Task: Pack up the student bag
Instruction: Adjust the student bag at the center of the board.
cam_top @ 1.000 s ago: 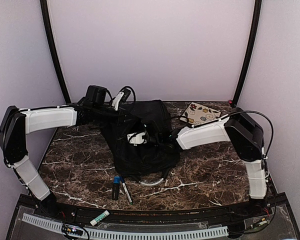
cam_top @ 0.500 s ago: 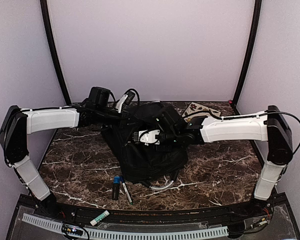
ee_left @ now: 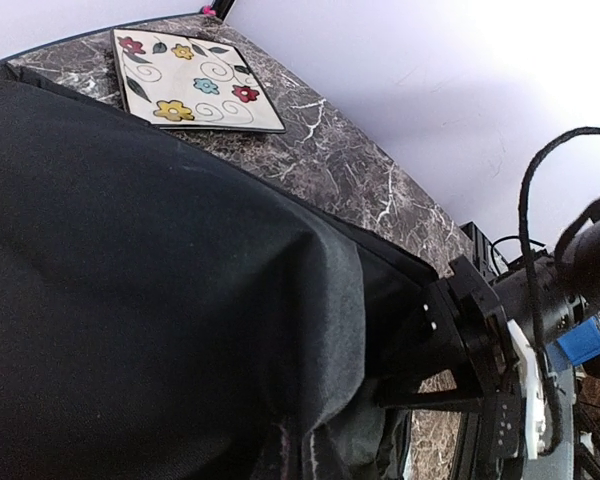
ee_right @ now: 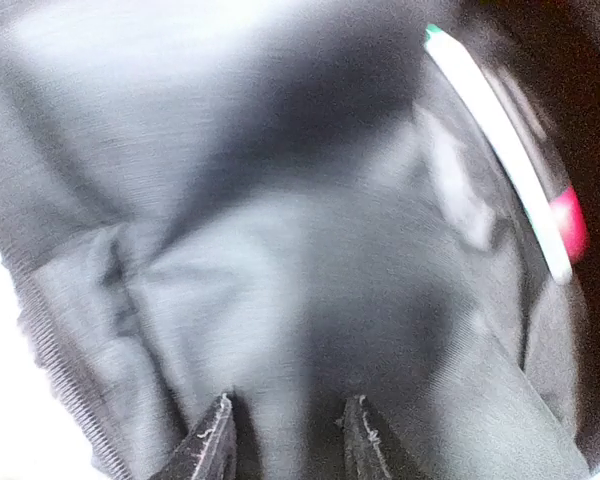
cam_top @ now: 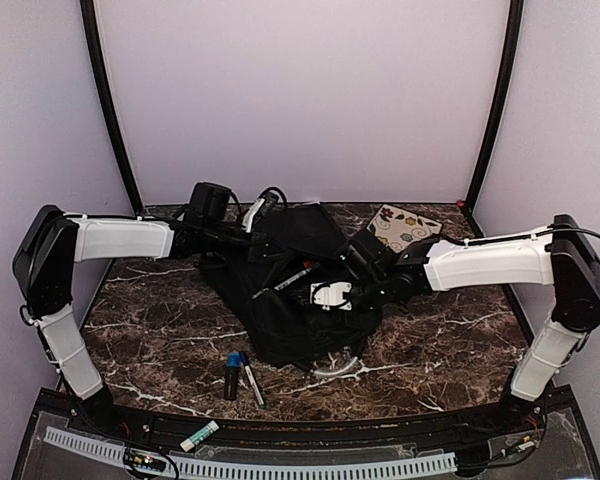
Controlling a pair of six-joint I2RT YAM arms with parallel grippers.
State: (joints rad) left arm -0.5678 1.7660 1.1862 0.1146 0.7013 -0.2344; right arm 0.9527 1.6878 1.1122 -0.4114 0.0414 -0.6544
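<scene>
Student bag [cam_top: 276, 322] pinched by L end effector [cam_top: 268, 220]; R end effector [ee_right: 288, 432] spread inside.

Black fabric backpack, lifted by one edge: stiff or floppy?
Likely floppy: the black fabric backpack creases and drapes in the left wrist view. Pushed, it would probably bunch rather than slide, since it lies crumpled on the marble table.

I'm seeing a flowered notebook [cam_top: 403, 227] lying flat at the tabletop's [cam_top: 150, 330] far right corner. A blue-capped marker [cam_top: 231, 374] and a pen [cam_top: 252, 385] are lying side by side near the front edge, and a green-capped tube [cam_top: 199, 436] is resting on the ledge below.
</scene>
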